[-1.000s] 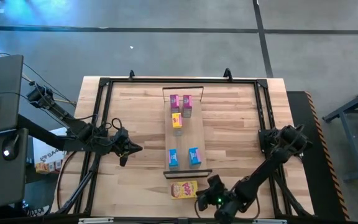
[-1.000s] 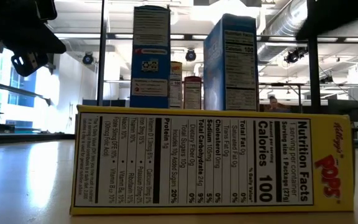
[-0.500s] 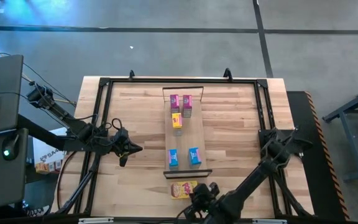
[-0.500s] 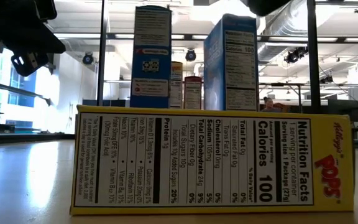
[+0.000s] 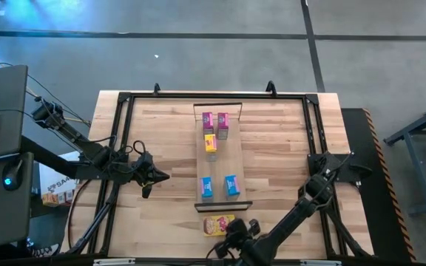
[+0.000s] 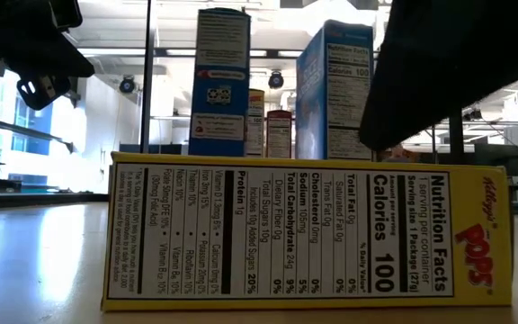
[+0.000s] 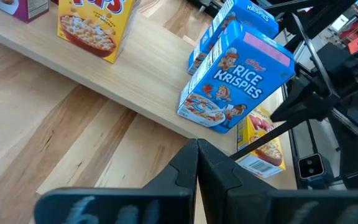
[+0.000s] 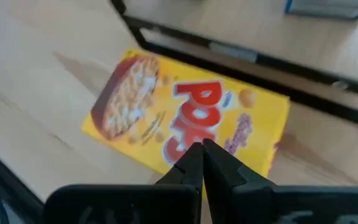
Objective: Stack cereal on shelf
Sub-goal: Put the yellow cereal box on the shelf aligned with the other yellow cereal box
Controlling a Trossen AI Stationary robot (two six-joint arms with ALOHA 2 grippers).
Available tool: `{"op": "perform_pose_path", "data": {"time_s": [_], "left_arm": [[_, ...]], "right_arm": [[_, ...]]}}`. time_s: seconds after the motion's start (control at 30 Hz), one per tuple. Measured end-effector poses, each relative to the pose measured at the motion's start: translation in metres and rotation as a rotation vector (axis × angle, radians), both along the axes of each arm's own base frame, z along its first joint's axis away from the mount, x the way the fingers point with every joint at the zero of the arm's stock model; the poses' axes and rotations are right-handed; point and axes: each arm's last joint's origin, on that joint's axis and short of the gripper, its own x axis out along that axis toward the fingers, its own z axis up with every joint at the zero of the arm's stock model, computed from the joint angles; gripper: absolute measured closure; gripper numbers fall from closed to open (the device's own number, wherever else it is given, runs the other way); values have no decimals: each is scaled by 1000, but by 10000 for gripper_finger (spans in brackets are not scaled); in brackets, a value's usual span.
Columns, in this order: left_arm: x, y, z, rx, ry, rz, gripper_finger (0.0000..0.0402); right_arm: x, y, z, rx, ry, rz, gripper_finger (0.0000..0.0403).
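The shelf (image 5: 225,161) lies along the middle of the table. On it stand two pink cereal boxes (image 5: 214,120) at the far end, a yellow box (image 5: 210,142) in front of them and two light blue boxes (image 5: 219,186) near the near end. A second yellow box (image 5: 219,224) lies flat on the table just off the shelf's near end. My right gripper (image 8: 201,154) is shut and hangs over this box (image 8: 185,118), close to its right end (image 5: 237,230); in the low view the arm (image 6: 448,63) ends above the box top (image 6: 313,160). My left gripper (image 5: 156,176) waits, shut, left of the shelf.
Black frame rails (image 5: 124,148) run along the table's left, far and right sides. The shelf's black end frame (image 8: 241,53) stands just beyond the lying box. Bare wood lies on both sides of the shelf (image 7: 73,68).
My right gripper has travelled along the near edge toward the table's left and come over the lying yellow box. It has also dropped lower, so the arm now fills the upper right of the low view. The boxes have stayed where they were.
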Motion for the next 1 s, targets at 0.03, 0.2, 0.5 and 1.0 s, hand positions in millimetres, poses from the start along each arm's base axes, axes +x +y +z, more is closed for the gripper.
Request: {"op": "perform_pose_path", "data": {"time_s": [0.03, 0.2, 0.5, 1.0], "left_arm": [[0, 0, 0, 0, 0, 0, 402], [0, 0, 0, 16, 0, -8, 402], [-1, -4, -1, -37, 35, -118, 401], [-14, -25, -2, -331, 175, -363, 402]], "right_arm": [[0, -1, 0, -5, 2, -6, 403], [4, -4, -6, 2, 91, 50, 403], [25, 9, -9, 83, 21, 247, 403], [85, -24, -19, 7, -126, 357, 403]]}}
